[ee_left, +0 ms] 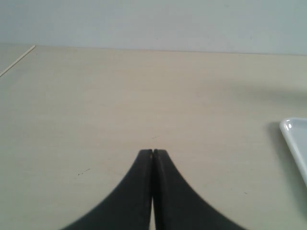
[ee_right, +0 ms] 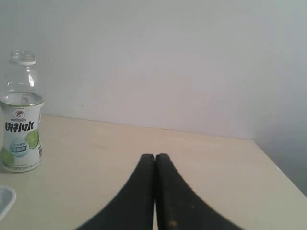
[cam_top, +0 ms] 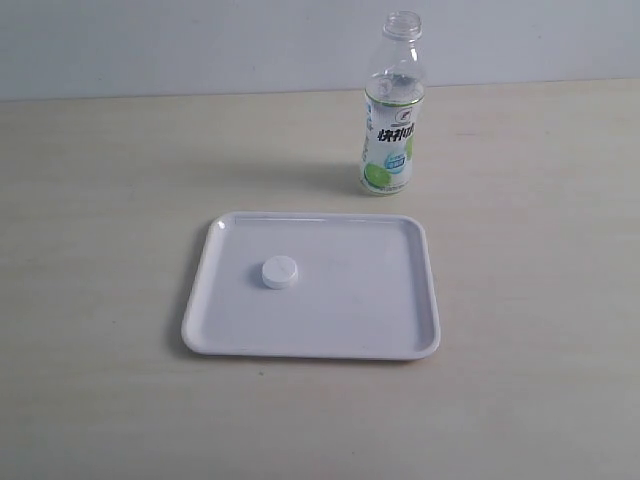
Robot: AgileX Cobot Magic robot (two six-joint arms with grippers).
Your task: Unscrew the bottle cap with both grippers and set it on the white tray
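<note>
- Since neither hand shows in the exterior view, where do I log them?
- Wrist views only. Left hand point(ee_left: 152, 152): two black fingers pressed flat together with nothing between them, well above bare surface point(ee_left: 96, 105). A corner of the white tray point(ee_left: 295, 139) shows off to one side. Right hand point(ee_right: 155, 155): same, pinched together and empty.
- Why closed on nothing?
- My read is a parked pose, both hands apart from the task things so nothing gets knocked. That's a judgement, not something seen.
- Next out, the tray?
- It lies flat on the surface. The bottle cap point(cam_top: 280, 272) rests inside it, a little left of the middle, flat on the tray floor and clear of the rim all round.
- So it's placed?
- Looks placed, yes. That far from the rim, I'd say it won't slip off.
- And beyond that?
- The bottle point(cam_top: 392, 110) stands upright on the surface just behind the tray's far edge, toward the right corner, not touching it. Its neck is open with no cap. The right wrist view shows it too, off to the side of that hand and well apart.
- Why upright?
- With an open neck, upright means nothing spills. I can't tell if there's liquid inside.
- Behind it?
- A plain pale wall point(cam_top: 200, 40).
- Progress?
- I'd mark it done, or as good as. The cap is off and on the tray, and both hands are free.
</note>
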